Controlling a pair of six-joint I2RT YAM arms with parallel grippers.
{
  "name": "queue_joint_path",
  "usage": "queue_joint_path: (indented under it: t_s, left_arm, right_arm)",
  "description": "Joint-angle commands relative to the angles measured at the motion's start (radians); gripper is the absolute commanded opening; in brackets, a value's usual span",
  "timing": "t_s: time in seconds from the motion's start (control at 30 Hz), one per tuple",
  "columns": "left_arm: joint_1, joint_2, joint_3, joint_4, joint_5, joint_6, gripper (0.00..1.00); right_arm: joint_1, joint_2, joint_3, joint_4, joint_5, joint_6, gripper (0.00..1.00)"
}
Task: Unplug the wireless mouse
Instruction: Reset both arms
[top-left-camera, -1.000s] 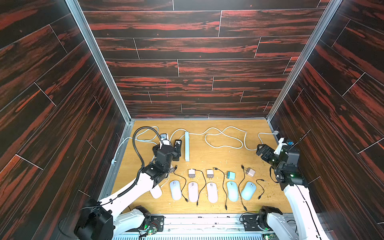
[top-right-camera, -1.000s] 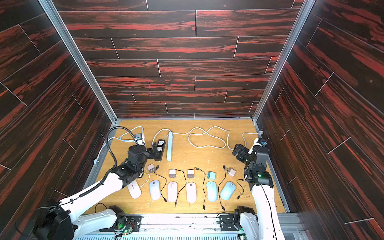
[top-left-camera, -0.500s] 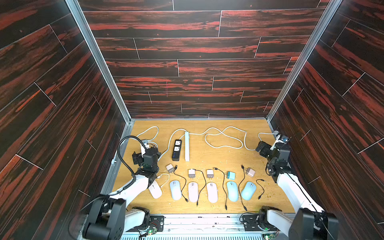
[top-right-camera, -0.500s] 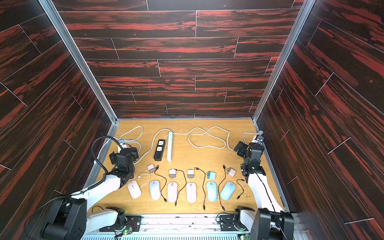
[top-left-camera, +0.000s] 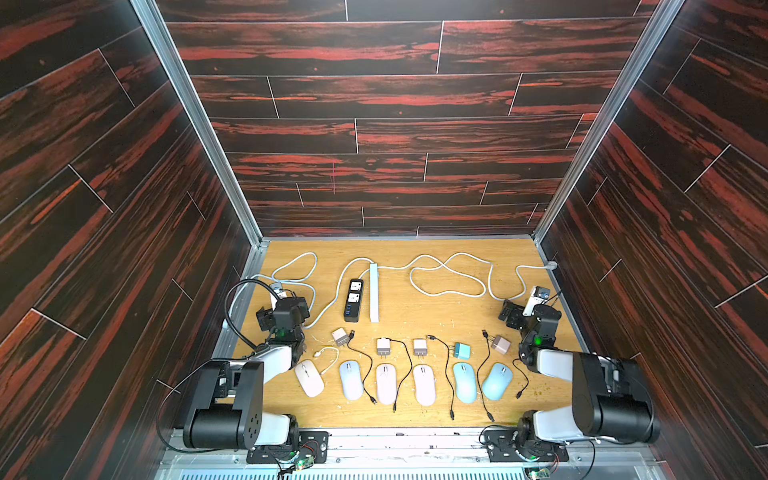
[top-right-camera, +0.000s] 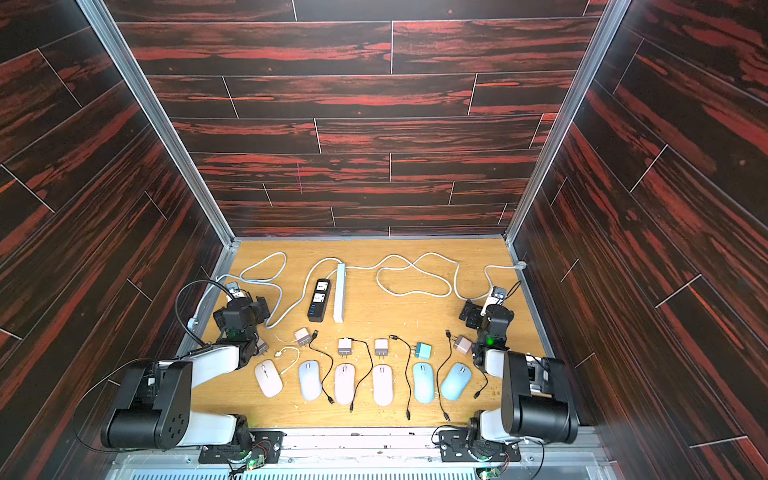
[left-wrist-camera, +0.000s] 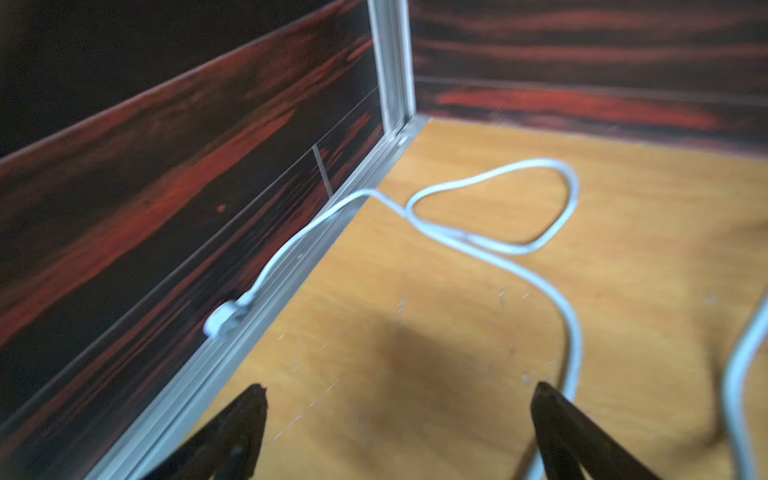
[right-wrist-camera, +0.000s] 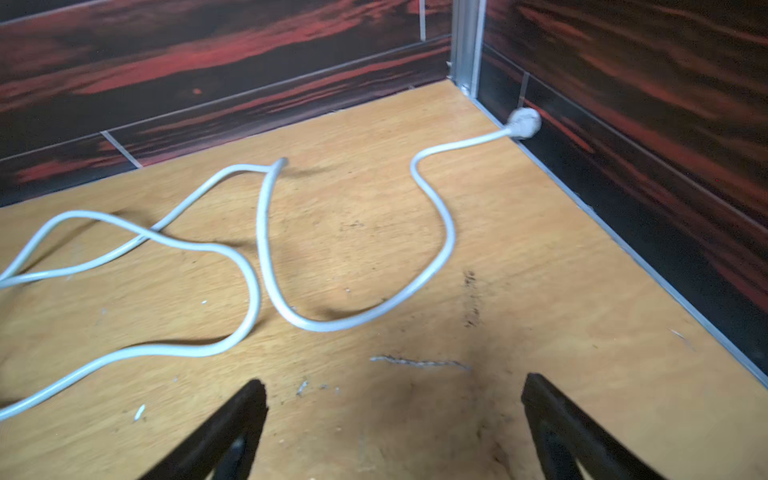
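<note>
The wireless mouse (top-left-camera: 309, 378) nearest the left claw (left-wrist-camera: 399, 387) lies behind that claw, toward the arm base. It is the first in a row of mice (top-left-camera: 386, 382) between the two arms. A short white cable (top-left-camera: 329, 356) touches its side, and we cannot tell if it is plugged in. No other mouse shows a cable in it, so we judge the task done or nearly done.

Both claws are spread wide and hold nothing. The right claw (right-wrist-camera: 392, 379) faces a long white cord (right-wrist-camera: 451, 237).

We count:
- six mice
- five chargers (top-left-camera: 383, 345), plus a sixth charger (top-right-camera: 261, 347) half hidden
- five black cables (top-left-camera: 451, 399)
- two strips ahead, between the claws: a black power strip (top-left-camera: 353, 300) and a white power strip (top-left-camera: 374, 291)
</note>
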Motion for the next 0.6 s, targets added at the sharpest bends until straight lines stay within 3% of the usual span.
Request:
queue_joint_path:
  t_s: [0.0,0.1,0.2,0.43,0.57]
  left_arm:
    - [0.002,0.089,-0.048,0.205,0.105,-0.002,1.0]
    - [0.006,0.168,-0.063,0.361,0.065,-0.014,1.0]
    - [0.006,0.116,-0.009,0.15,0.09,-0.018,1.0]
    - [0.006,0.125,-0.01,0.17,0.088,-0.015,1.0]
    - [0.006,0.123,-0.008,0.162,0.09,-0.015,1.0]
  right_arm:
    - [0.006,0.033,-0.03,0.236,-0.085,-0.05,0.98]
    - [0.008,0.071,-0.088,0.38,-0.106,-0.058,0.98]
    - [0.018,0.095,-0.154,0.526,-0.073,-0.062,0.98]
    - [0.062,0.099,-0.056,0.346,0.073,-0.066,0.98]
    - [0.098,0.101,-0.078,0.397,0.153,-0.085,0.99]
